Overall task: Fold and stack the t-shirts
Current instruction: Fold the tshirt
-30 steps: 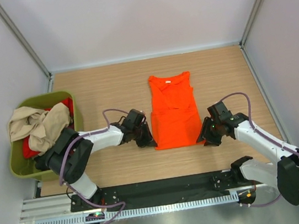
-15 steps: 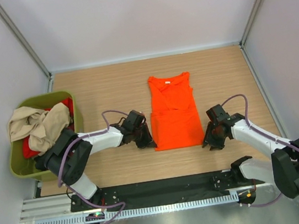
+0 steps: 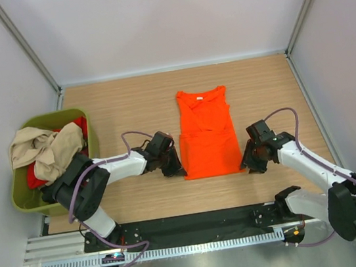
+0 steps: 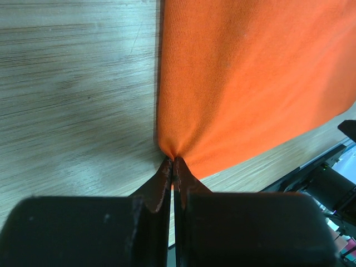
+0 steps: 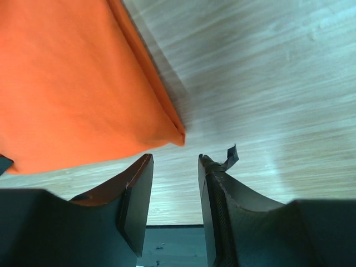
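Fingers on the left point(image 4: 158, 192) pinch the shirt's point(image 3: 208, 136) near corner, likely to lift its hem for folding. Right fingers point(image 5: 136, 194), spread, face the other corner

walls point(image 3: 161, 16): plain pale, metal corner posts point(image 3: 22, 42) | table point(image 3: 114, 102): light wood-grain | light: even, seemingly overhead

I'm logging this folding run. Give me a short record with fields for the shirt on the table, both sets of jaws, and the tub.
shirt: orange t-shirt, flat on wooden table, collar at far end
left jaws: shut on its near left corner
right jaws: open at its near right corner, not gripping
tub: olive-green tub, holds beige cloth and red cloth
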Available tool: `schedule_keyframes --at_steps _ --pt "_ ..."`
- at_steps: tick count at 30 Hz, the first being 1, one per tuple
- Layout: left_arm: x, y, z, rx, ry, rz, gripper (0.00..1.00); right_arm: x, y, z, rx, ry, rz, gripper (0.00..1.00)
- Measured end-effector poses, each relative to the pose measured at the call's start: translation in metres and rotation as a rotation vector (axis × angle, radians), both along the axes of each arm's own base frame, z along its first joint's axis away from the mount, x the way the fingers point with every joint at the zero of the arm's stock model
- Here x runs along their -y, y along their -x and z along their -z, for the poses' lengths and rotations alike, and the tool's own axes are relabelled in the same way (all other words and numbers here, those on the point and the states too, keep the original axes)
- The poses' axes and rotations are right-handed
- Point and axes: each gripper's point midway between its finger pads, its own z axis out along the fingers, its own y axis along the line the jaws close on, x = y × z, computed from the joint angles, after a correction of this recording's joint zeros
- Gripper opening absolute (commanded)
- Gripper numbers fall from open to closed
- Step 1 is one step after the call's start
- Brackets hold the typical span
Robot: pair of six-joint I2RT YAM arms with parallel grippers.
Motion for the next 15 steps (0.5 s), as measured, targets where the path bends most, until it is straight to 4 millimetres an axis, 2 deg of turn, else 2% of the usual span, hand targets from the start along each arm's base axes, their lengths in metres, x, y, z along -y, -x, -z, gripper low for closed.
schedule_keyframes --at_steps 3,9,14,15 --pt "0.000 0.000 0.000 0.000 -0.001 -0.001 0.00 -0.002 -0.009 0.000 0.001 0.002 0.001 0.45" --pt "0.000 0.000 0.000 0.002 -0.004 -0.001 0.00 0.003 -0.010 0.021 -0.057 0.052 0.009 0.45" --pt "0.000 0.000 0.000 0.002 -0.005 -0.006 0.01 0.004 -0.010 0.020 -0.034 0.050 0.015 0.41" --pt "0.000 0.000 0.000 0.001 -0.005 -0.007 0.03 0.004 -0.010 0.020 -0.029 0.050 0.015 0.41"
